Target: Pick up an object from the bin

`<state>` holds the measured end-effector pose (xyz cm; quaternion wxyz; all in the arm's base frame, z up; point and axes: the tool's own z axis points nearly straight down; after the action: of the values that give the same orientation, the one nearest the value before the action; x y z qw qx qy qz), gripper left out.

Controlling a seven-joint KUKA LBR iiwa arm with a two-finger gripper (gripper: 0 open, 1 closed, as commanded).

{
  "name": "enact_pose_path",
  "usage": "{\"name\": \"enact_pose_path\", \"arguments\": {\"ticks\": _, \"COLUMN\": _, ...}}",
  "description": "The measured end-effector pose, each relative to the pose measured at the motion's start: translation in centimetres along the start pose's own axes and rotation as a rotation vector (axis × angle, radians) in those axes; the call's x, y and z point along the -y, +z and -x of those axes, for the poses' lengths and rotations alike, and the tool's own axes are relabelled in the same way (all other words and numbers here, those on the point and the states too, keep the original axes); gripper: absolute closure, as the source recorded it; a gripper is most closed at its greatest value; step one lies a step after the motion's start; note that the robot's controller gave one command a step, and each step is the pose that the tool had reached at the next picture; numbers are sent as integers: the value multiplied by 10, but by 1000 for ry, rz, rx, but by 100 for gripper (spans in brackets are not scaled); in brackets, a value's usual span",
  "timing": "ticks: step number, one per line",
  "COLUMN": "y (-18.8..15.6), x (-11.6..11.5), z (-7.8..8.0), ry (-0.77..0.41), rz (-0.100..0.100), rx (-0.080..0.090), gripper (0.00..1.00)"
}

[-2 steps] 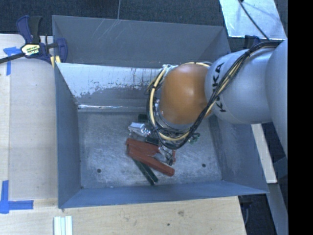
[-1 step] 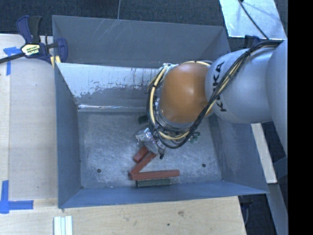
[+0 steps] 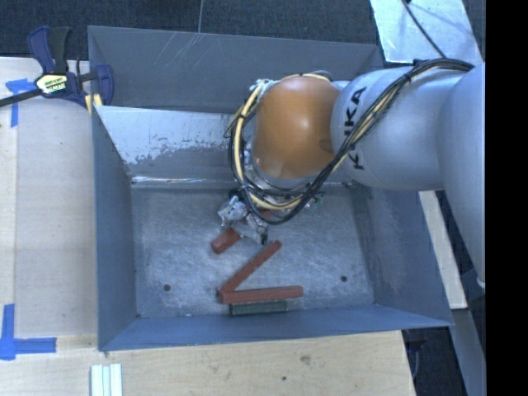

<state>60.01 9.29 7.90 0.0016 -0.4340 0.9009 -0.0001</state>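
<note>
At the centre of the frame, the claw [image 3: 241,219] hangs low over the floor of the bin [image 3: 111,246], touching or just beside the upper right end of a short red-brown block [image 3: 223,242]. Whether the claw is apart or together cannot be told. A slanted red-brown bar [image 3: 252,268], a level red-brown bar [image 3: 262,292] and a dark strip [image 3: 258,308] lie lower in the frame. Judgement: approach step, no grasp evident. The next move calls for centring on the block, clamping, then lifting straight up.

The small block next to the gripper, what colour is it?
Reddish brown; the small block shows best in the camera view, beside the gripper.
</note>
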Motion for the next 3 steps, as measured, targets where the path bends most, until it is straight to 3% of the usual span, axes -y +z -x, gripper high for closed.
{"name": "enact_pose_path", "arguments": {"ticks": 1, "y": -109, "x": 28, "z": 15, "ry": 21, "rz": -8, "rx": 8, "gripper": 100}}
{"name": "enact_pose_path", "arguments": {"ticks": 2, "y": -103, "x": 26, "z": 13, "ry": 22, "rz": 0, "rx": 1, "gripper": 0}}
{"name": "enact_pose_path", "arguments": {"ticks": 3, "y": 11, "x": -6, "z": -6, "ry": -160, "rz": 4, "rx": -6, "gripper": 0}}
